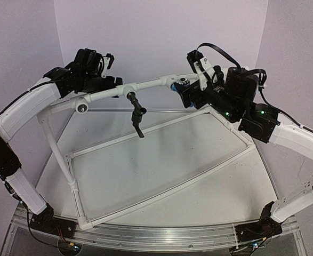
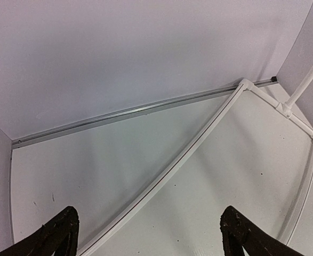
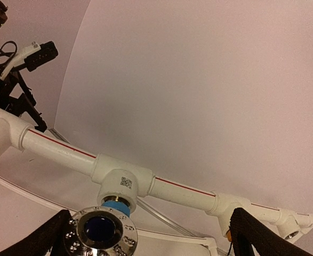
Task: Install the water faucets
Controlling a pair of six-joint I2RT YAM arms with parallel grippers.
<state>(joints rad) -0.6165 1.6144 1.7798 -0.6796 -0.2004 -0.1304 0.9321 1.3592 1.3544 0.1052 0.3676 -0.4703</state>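
A black faucet (image 1: 136, 113) hangs from a socket in the middle of the white pipe frame's top bar (image 1: 145, 84). Further right on that bar sits a blue faucet (image 1: 176, 87), its blue neck in a tee fitting (image 3: 121, 180) and its chrome knob (image 3: 104, 230) facing the right wrist camera. My right gripper (image 3: 148, 226) (image 1: 187, 93) is open around it, with the knob close to the left finger (image 3: 49, 237) and apart from the right one. A speck of yellow (image 3: 229, 233) shows at the edge of that right finger. My left gripper (image 2: 148, 226) (image 1: 95, 74) is open and empty, high by the bar's left end.
The frame's base rectangle (image 1: 161, 160) lies flat on the white table, with an upright post (image 1: 55, 144) at the left. An empty tee socket (image 1: 82, 107) faces forward near the bar's left end. An aluminium rail (image 1: 156, 234) runs along the near edge. Walls close in on three sides.
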